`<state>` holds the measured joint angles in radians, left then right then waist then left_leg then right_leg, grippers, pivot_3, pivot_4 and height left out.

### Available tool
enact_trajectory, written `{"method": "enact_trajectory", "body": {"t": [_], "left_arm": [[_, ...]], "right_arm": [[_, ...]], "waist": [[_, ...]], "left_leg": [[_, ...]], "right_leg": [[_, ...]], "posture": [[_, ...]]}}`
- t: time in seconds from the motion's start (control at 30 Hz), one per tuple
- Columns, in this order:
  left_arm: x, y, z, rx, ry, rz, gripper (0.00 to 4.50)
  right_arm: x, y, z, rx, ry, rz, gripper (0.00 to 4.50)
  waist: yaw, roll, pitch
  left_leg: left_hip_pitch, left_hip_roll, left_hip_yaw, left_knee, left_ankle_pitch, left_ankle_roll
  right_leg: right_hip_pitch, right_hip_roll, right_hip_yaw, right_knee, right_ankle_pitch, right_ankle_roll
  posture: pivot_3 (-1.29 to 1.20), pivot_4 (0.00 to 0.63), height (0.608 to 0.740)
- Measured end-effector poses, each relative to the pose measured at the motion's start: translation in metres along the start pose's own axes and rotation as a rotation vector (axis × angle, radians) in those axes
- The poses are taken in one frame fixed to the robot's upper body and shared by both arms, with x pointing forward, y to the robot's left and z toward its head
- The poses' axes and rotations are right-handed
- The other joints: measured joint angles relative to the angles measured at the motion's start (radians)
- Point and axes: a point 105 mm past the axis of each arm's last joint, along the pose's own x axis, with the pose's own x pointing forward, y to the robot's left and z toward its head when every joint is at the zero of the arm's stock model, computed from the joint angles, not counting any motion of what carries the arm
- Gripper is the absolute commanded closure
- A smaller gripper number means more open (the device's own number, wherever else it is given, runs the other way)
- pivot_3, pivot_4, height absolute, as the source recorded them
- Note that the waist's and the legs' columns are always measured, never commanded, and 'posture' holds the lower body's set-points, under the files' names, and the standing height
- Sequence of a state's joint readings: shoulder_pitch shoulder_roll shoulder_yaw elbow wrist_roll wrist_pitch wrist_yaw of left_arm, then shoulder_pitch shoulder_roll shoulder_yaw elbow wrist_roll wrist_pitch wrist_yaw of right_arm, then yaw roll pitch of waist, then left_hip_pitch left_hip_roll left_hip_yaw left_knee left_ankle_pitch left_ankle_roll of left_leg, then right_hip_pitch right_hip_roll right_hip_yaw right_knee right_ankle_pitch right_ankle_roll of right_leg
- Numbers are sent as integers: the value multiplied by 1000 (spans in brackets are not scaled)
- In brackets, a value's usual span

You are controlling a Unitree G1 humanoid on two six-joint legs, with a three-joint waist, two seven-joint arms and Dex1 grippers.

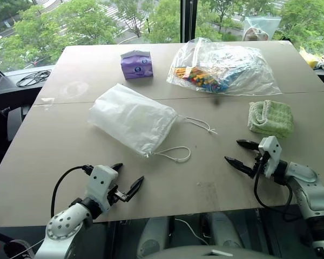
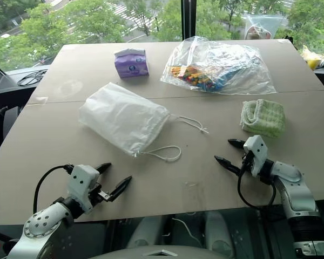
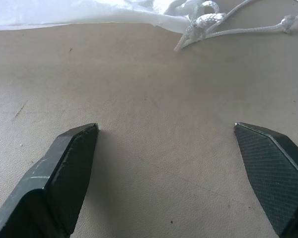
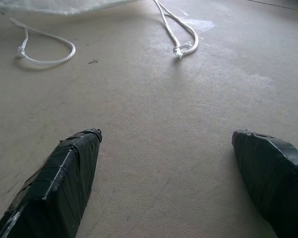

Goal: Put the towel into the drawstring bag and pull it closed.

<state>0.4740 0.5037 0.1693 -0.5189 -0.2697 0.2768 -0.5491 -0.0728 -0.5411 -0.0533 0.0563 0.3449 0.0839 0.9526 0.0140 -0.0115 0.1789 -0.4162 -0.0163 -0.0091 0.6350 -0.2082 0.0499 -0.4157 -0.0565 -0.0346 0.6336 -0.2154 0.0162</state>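
An upper-floor office or lab room: a plain beige bench (image 1: 70,156) stands against large windows (image 1: 86,21) at twelve o'clock, overlooking treetops and a street.

Green towel (image 1: 270,117) beside white drawstring bag (image 1: 132,118)

Tan desk (image 1: 70,162) with a seam across the middle. Big window (image 1: 97,21) behind, green trees outside, daylight.
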Motion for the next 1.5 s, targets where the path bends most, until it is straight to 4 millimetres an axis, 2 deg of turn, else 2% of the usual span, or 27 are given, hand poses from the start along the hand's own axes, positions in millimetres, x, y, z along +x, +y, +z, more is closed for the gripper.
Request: {"method": "enact_trajectory", "body": {"t": [0.27,0.77,0.83,0.97,1.1,1.13,1.23,1.37,1.5], "left_arm": [[1,-1,2,-27,-20,1,0],[1,-5,4,-55,-38,-33,0],[0,-6,10,-89,-76,-59,0],[1,-14,39,-154,-222,-145,0],[22,-18,66,-153,-321,-168,0],[35,-26,77,-133,-348,-175,0],[55,-32,90,-89,-377,-143,0],[78,-37,102,1,-383,-30,0],[97,-37,103,131,-318,112,0]], "right_arm": [[1,4,7,4,-41,53,13],[1,4,8,-3,-49,57,13],[1,4,9,-5,-49,54,13],[1,5,9,-8,-51,59,13],[0,7,13,-27,-57,110,13],[1,7,16,-43,-67,122,13],[3,5,23,-58,-84,133,13],[5,3,28,-70,-97,127,13],[9,0,37,-90,-120,113,13]], "waist": [[0,0,0],[0,0,0],[0,0,0],[2,0,0],[4,0,0],[3,0,0],[2,-1,1],[3,-1,1],[2,-1,1]], "left_leg": [[0,0,0,0,0,0],[0,0,0,0,1,2],[0,0,0,0,1,2],[0,0,0,1,1,2],[0,0,0,4,2,4],[0,0,1,6,3,5],[1,0,2,7,3,5],[1,0,2,8,3,5],[1,0,2,8,3,5]], "right_leg": [[0,0,0,0,0,0],[0,0,0,0,0,0],[0,0,0,0,0,0],[0,0,0,1,0,0],[1,1,-1,3,0,0],[2,2,0,4,0,0],[2,2,0,6,1,0],[2,3,0,8,1,0],[2,3,0,8,1,1]], "posture": [[0,150,740],[0,150,740],[0,150,740],[0,150,740],[0,150,740],[0,150,740],[0,150,740],[0,150,740],[0,150,740]]}}
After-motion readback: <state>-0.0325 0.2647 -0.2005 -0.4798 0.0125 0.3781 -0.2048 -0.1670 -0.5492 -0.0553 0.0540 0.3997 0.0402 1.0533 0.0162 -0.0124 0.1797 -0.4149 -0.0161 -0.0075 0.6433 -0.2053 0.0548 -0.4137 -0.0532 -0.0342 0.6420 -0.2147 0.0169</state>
